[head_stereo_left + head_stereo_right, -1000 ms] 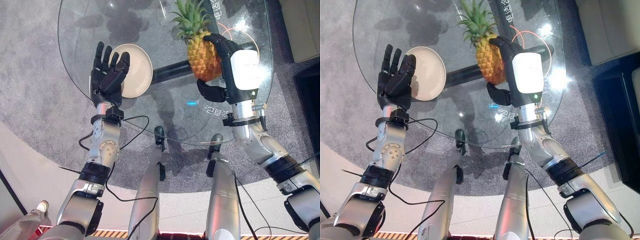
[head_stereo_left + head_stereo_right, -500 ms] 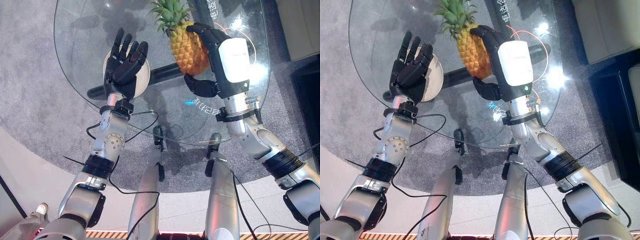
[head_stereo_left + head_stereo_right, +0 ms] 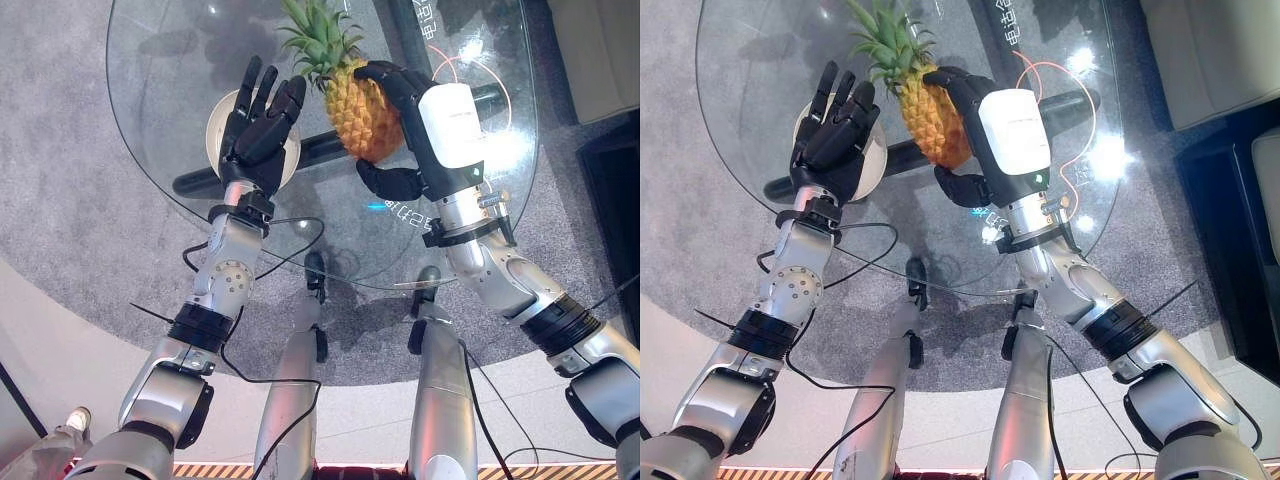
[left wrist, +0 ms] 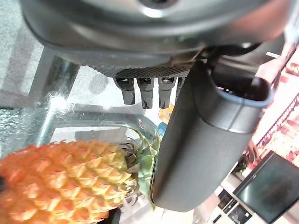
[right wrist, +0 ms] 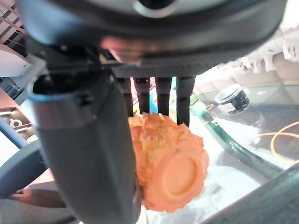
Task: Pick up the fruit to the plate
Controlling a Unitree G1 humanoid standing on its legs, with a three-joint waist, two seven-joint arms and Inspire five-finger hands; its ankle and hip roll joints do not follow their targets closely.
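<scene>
A pineapple (image 3: 360, 110) with a green leafy crown is held above the round glass table (image 3: 160, 60); my right hand (image 3: 425, 130) is shut on it, fingers over its top and thumb beneath. In the right wrist view the pineapple (image 5: 168, 163) sits between thumb and fingers. A cream plate (image 3: 222, 118) lies on the glass to the pineapple's left. My left hand (image 3: 258, 125) hovers open over that plate, fingers straight, close beside the pineapple's crown. The left wrist view shows the pineapple (image 4: 65, 179) just past its open fingers.
A dark bar (image 3: 320, 150) runs under the glass beneath plate and fruit. An orange cable loop (image 3: 1040, 70) lies on the table at the right. Grey carpet surrounds the table. A beige sofa edge (image 3: 600, 50) stands at the far right.
My right hand has carried the pineapple leftward toward the plate. The left hand has moved right, still open, from the plate's left edge to over it, now nearly touching the crown.
</scene>
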